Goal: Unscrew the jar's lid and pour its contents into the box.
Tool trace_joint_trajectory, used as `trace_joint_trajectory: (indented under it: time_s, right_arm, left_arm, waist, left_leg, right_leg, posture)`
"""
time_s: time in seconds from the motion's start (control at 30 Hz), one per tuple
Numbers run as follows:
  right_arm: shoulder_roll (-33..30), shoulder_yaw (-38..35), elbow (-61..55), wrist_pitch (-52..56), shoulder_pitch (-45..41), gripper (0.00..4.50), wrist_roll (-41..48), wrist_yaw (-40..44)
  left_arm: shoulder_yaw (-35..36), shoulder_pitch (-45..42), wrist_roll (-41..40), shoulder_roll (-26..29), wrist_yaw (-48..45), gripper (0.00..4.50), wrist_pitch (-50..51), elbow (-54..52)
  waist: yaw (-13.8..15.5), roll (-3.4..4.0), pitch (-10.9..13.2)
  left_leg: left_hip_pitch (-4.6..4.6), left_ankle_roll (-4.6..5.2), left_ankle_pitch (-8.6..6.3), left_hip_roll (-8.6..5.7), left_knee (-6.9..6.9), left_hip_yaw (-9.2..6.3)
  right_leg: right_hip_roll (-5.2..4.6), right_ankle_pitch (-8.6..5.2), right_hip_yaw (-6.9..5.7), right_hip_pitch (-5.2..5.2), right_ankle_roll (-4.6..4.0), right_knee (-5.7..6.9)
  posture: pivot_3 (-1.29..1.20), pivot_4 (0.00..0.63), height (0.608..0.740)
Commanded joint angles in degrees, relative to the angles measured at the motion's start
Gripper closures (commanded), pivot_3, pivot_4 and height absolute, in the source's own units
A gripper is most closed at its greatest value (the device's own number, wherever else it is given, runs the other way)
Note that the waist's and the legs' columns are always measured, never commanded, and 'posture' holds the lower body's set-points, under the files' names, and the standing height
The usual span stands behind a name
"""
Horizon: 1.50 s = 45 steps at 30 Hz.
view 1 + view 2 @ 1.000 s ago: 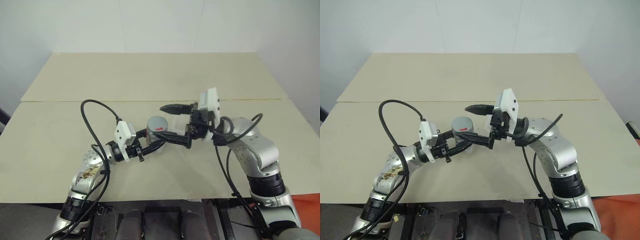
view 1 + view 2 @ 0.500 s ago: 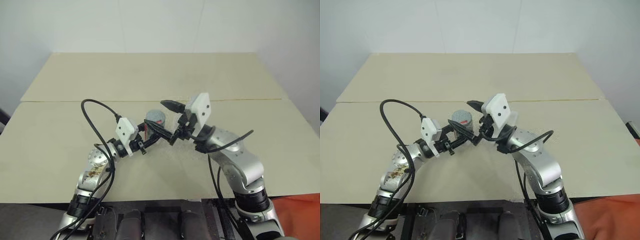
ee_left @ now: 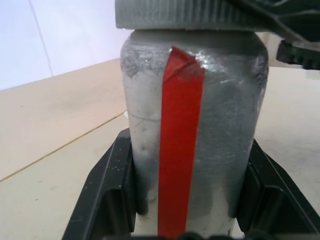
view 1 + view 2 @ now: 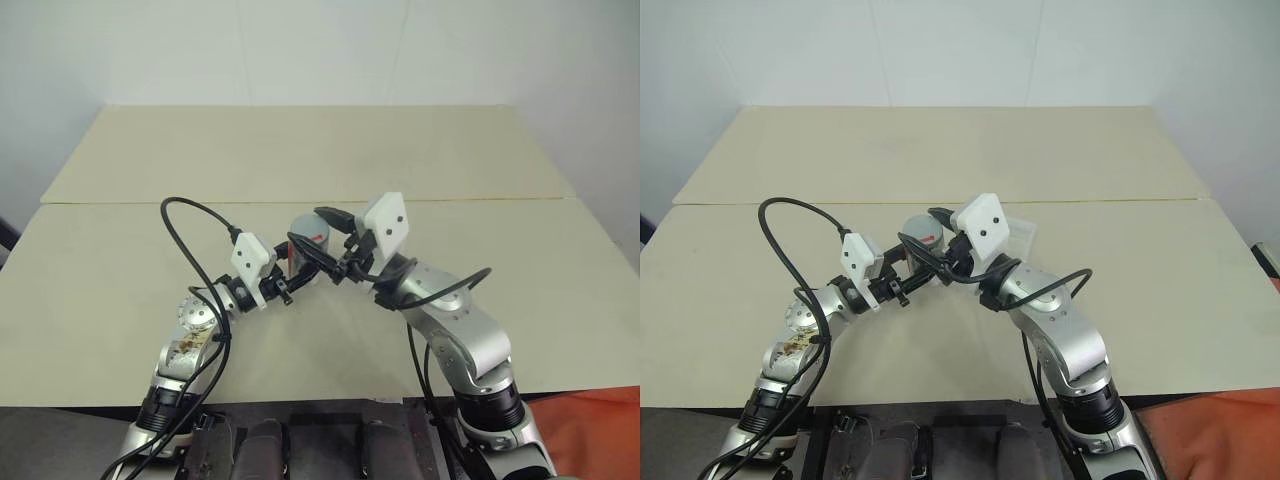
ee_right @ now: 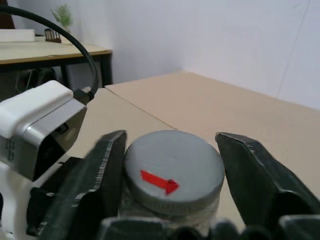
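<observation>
Silvery-white, the jar (image 3: 192, 135) is pinched upright in the left hand (image 4: 300, 265), while its grey lid (image 5: 174, 170) is flanked by the right hand (image 5: 170, 172).

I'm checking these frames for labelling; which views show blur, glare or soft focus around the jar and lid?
Left wrist view: the jar sits sharp and evenly lit, no glare, table behind soft. Right wrist view: the lid is clear, the right gripper fingers beside it smeared. Eye views: flat light, faint shadows, the box barely readable.
</observation>
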Motion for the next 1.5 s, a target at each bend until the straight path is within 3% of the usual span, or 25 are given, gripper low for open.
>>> trace_joint_trajectory:
  time_s: [0.03,0.3,0.57,0.87,1.23,1.5]
  right_arm:
    - [0.0,-0.7,-1.7,0.4,-0.3,1.75,0.3,-0.1]
    - [-0.9,-0.7,-1.8,1.1,-0.1,1.75,1.0,1.4]
    - [-6.9,-2.8,2.4,-2.0,-3.2,1.75,7.0,15.6]
    - [-12.2,-3.3,17.1,-8.0,-13.0,1.75,11.6,39.2]
    - [-10.3,-0.2,42.2,-18.8,-26.9,1.75,9.4,66.9]
    - [-11.6,5.5,55.0,-29.8,-34.2,1.75,12.6,69.4]
  left_arm:
    - [0.5,-0.6,0.1,-0.2,0.2,2.43,-1.6,-1.0]
    - [0.4,-0.6,-0.3,0.0,-0.8,2.43,-2.0,-0.7]
    - [0.5,-0.3,-2.9,1.1,-6.4,2.43,-1.9,-1.3]
    - [0.1,-0.2,-3.7,1.2,-8.6,2.43,-1.3,-2.2]
    - [-0.3,0.9,-4.7,1.1,-8.9,2.43,-0.6,-4.2]
    - [-0.9,1.3,-4.6,1.1,-8.8,2.43,-0.6,-4.5]
  waist:
    - [0.0,0.00,0.0]
    - [0.0,0.00,0.0]
    - [0.0,0.00,0.0]
    - [0.0,0.00,0.0]
    - [0.0,0.00,0.0]
    - [0.0,0.01,0.0]
  left_leg:
    - [0.00,0.00,0.00,0.00,0.00,0.00]
    - [0.00,0.00,0.00,0.00,0.00,0.00]
    - [0.01,0.00,0.00,0.00,0.01,0.01]
    - [0.01,0.01,0.00,0.01,0.00,0.01]
    - [0.01,0.00,0.00,0.01,0.00,0.04]
    - [0.01,0.00,0.00,0.03,0.00,0.04]
  right_leg:
    - [0.00,0.00,0.00,0.00,0.00,0.00]
    - [0.00,0.00,0.00,0.00,0.00,0.00]
    - [0.00,0.00,0.00,0.02,0.00,-0.01]
    - [0.01,0.00,0.00,0.02,0.00,-0.01]
    - [0.01,0.00,0.00,0.01,0.00,-0.01]
    - [0.01,0.01,-0.01,-0.01,-0.01,0.00]
  posture:
    - [0.00,0.150,0.740]
    - [0.00,0.150,0.740]
    - [0.00,0.150,0.740]
    - [0.00,0.150,0.740]
    - [0.00,0.150,0.740]
    - [0.00,0.150,0.740]
